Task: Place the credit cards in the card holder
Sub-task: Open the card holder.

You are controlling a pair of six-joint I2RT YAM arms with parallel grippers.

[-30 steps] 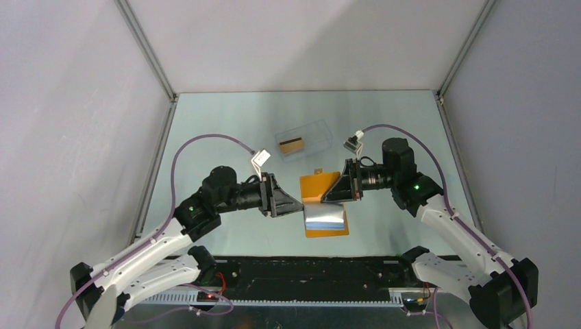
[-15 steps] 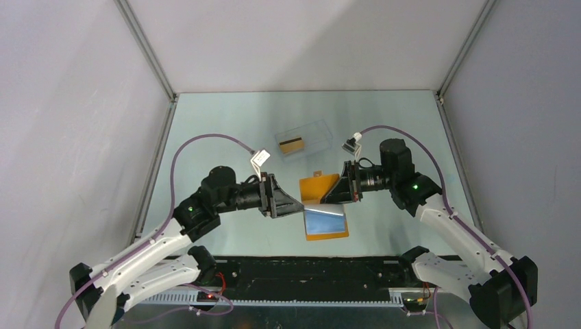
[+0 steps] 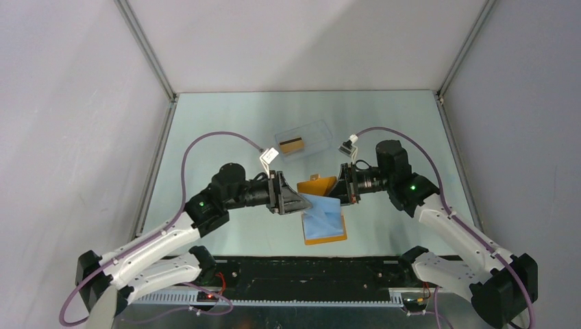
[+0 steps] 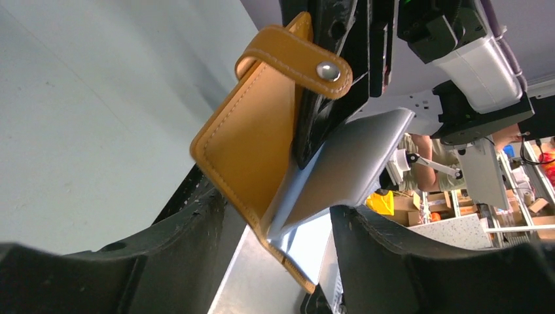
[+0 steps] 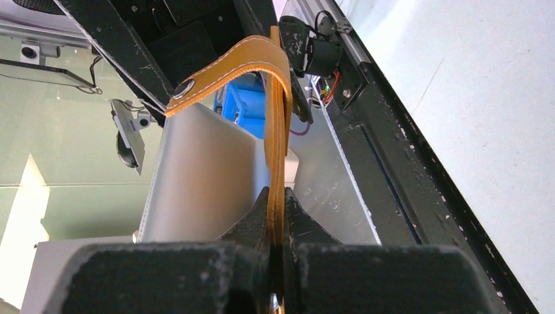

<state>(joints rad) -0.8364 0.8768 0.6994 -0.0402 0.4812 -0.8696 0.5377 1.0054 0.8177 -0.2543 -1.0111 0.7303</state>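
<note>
Hanging open over the table (image 3: pixel 205 137), the card holder (image 3: pixel 323 216) sits mid-workspace between two grippers.
The right gripper (image 5: pixel 277 216) pinches its orange flap; the left gripper (image 4: pixel 278 209) is spread wide around a lower corner. Beyond, the clear box (image 3: pixel 303 139) holds one credit card (image 3: pixel 291 144).

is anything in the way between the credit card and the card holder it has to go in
Yes. The credit card lies inside the clear plastic box, so the box's walls stand between it and the card holder, which the right claw pinches. Whether the box is closed on top cannot be told.
</note>
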